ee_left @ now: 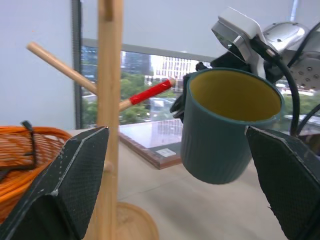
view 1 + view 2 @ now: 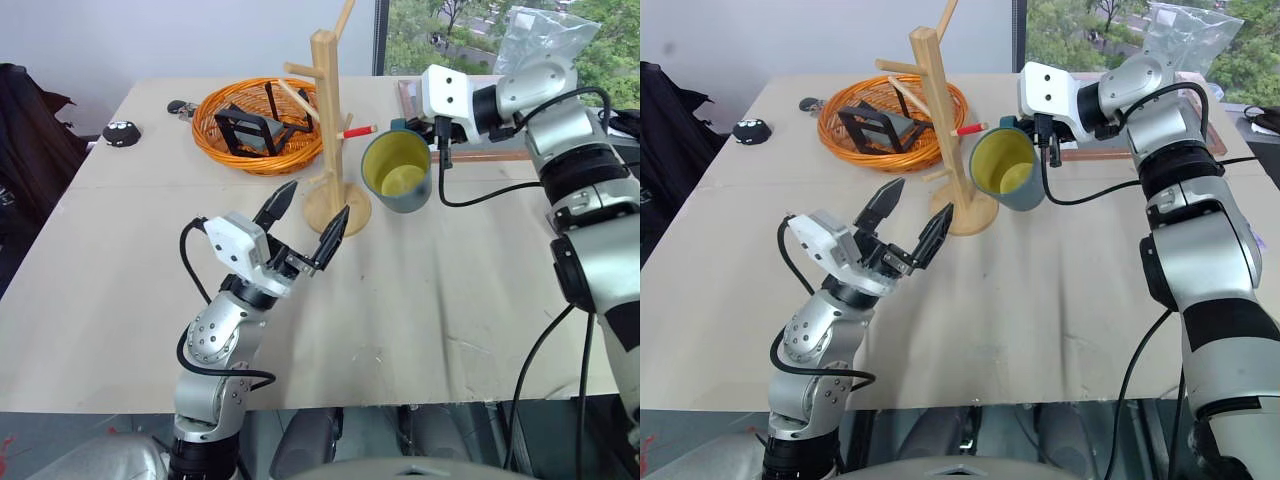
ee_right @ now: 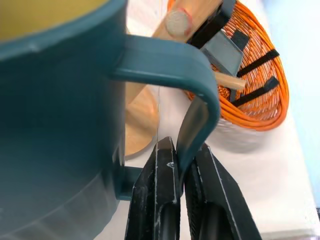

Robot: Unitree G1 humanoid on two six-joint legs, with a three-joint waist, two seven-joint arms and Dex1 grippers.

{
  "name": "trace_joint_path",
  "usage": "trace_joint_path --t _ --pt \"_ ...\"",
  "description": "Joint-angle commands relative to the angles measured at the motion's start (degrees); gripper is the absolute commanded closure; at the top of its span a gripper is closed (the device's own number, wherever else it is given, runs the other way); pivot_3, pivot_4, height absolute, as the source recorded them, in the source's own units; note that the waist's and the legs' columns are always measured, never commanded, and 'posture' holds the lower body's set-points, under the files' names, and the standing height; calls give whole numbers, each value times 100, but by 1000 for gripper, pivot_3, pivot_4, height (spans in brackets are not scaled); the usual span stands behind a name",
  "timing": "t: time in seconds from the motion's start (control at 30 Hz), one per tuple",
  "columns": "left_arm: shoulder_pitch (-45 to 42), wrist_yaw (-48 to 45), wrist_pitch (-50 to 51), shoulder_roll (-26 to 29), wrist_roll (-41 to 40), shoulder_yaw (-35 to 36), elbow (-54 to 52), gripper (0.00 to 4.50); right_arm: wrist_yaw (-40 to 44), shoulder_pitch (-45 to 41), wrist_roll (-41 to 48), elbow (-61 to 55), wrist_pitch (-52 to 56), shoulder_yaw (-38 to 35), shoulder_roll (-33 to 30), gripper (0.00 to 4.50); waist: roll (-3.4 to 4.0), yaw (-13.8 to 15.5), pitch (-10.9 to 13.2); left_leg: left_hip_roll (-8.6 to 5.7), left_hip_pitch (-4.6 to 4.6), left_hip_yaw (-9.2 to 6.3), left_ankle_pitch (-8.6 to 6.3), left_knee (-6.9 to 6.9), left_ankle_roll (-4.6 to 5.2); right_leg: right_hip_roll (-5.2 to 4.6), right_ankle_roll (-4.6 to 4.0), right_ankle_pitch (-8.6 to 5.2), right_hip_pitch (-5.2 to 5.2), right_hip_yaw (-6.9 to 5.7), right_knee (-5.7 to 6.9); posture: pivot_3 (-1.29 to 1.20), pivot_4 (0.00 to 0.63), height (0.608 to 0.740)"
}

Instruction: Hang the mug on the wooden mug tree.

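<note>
The dark teal mug (image 2: 397, 172) with a yellow inside hangs in the air just right of the wooden mug tree (image 2: 325, 100), its mouth tipped toward me. My right gripper (image 3: 183, 146) is shut on the mug's loop handle (image 3: 192, 75), which faces the far side. A red-tipped peg (image 2: 357, 131) of the tree points at the mug's rim. My left gripper (image 2: 316, 200) stands open in front of the tree's round base (image 2: 350, 215), fingers raised and nothing between them. In the left wrist view the post (image 1: 110, 75) and the mug (image 1: 220, 135) sit between its fingers (image 1: 65, 190).
An orange wicker basket (image 2: 260, 125) holding black items stands left of the tree, behind it. A flat wooden board (image 2: 490, 152) lies at the back right, with a clear plastic bag (image 2: 545, 35) beyond. A small black object (image 2: 122, 133) rests near the table's left edge.
</note>
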Motion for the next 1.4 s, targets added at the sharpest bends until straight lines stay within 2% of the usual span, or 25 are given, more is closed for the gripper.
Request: trace_joint_path --t 0.03,0.33,0.67,0.7,0.77,0.8,0.83,0.87,0.97,1.0,1.17,1.33,1.4 --pt "86 87 -218 -25 85 -97 -282 0 6 -480 -57 120 -152 -159 150 4393 2 -14 1 0 1 3 0 0 0 1 0 0 -2 3 3 0 150 740" --pt "36 52 -331 44 54 -79 -147 0 -291 -856 -363 223 15 -136 358 4393 2 10 1 -1 0 1 1 -1 -2 2 -1 0 -6 2 7 0 150 740" --pt "-76 -21 -355 105 -4 -82 -3 0 -855 -817 -759 -181 817 -105 494 4393 3 -2 1 -1 0 1 2 -1 -4 3 -1 0 -9 3 13 0 150 740" --pt "-88 -32 -359 107 -9 -86 17 0 -907 -804 -769 -227 862 -121 498 3882 3 -4 1 -1 0 1 2 0 -4 4 -1 0 -9 3 13 0 150 740" --pt "-106 -60 -370 112 -23 -90 43 0 -908 -768 -757 -326 923 -143 493 3167 3 -3 1 -1 0 1 2 -1 -4 4 -1 0 -9 3 14 0 150 740" --pt "-116 -73 -373 113 -27 -89 57 0 -888 -749 -735 -378 952 -157 487 2553 3 -4 1 -1 0 1 2 -1 -4 4 -1 0 -9 3 13 0 150 740" --pt "-125 -87 -377 116 -30 -87 73 0 -858 -727 -709 -440 992 -172 477 2262 3 -3 1 -1 0 2 2 -1 -4 3 -1 0 -9 3 13 0 150 740" --pt "-134 -100 -382 119 -37 -84 91 0 -815 -704 -680 -516 1044 -186 460 1688 3 -3 1 -1 0 2 2 -1 -4 3 -1 0 -9 3 13 0 150 740" --pt "-138 -129 -392 124 -49 -87 115 0 -743 -661 -637 -694 1181 -225 388 359 3 -3 1 -1 0 1 2 -1 -4 4 -1 0 -9 3 13 0 150 740" --pt "-142 -138 -392 125 -51 -92 123 0 -730 -655 -629 -740 1226 -242 342 169 3 -3 1 -1 0 1 2 -1 -4 4 -1 0 -9 3 14 0 150 740" --pt "-152 -202 -374 145 -84 -90 140 0 -361 -349 -318 -1278 2059 -564 -383 169 1 56 0 -2 -3 -3 2 2 -4 1 -1 0 -8 -3 12 0 150 740" --pt "-144 -283 -317 209 -180 -65 124 0 59 528 282 -2697 3863 -1042 -1132 169 2 50 0 -7 -10 -7 1 10 -2 -7 -1 0 -4 -7 9 0 150 740" --pt "-138 -325 -278 247 -234 -61 126 0 217 1076 701 -3503 4894 -1317 -1470 169 2 31 0 -3 -10 -8 1 8 -2 -7 -1 0 -7 -7 13 0 150 740"
